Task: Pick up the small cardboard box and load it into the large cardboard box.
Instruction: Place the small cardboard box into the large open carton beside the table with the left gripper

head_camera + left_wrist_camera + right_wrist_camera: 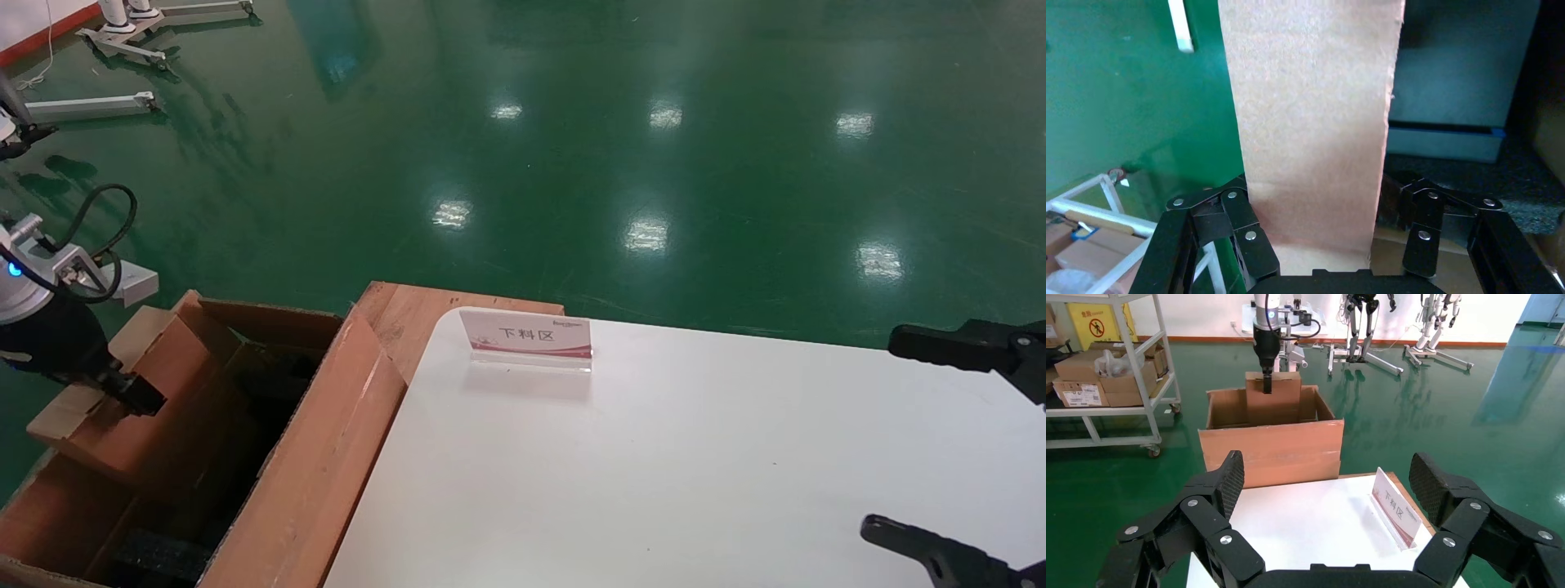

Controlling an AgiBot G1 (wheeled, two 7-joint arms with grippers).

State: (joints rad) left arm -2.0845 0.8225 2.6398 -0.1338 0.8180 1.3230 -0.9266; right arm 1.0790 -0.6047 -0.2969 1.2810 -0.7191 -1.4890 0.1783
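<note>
**Left gripper holds the small carton inside the large one**

The left gripper is clamped on the small cardboard box, its black fingers pressed against either side of a tan cardboard panel that fills the middle of the left wrist view. In the head view the gripper comes down from the left edge, with its grey wrist and looped black cable above it, and bites the box on its near-left face. The box hangs tilted, partly sunk within the open top of the large cardboard box; whether its underside touches anything below cannot be told.

The large carton stands on the floor at the left end of the white table, its long near flap leaning against the table edge. Its inside is dark, with black foam showing at the bottom (the same foam appears at the edge of the left wrist view). From the right wrist view the small box rises above the far wall of the big carton, the left arm standing upright over it.

The right gripper hovers over the right end of the table, spread wide and holding nothing. A small sign with red trim stands near the table's far edge. Beyond it lies the glossy green floor. A shelving cart loaded with cartons stands beside the large box.
</note>
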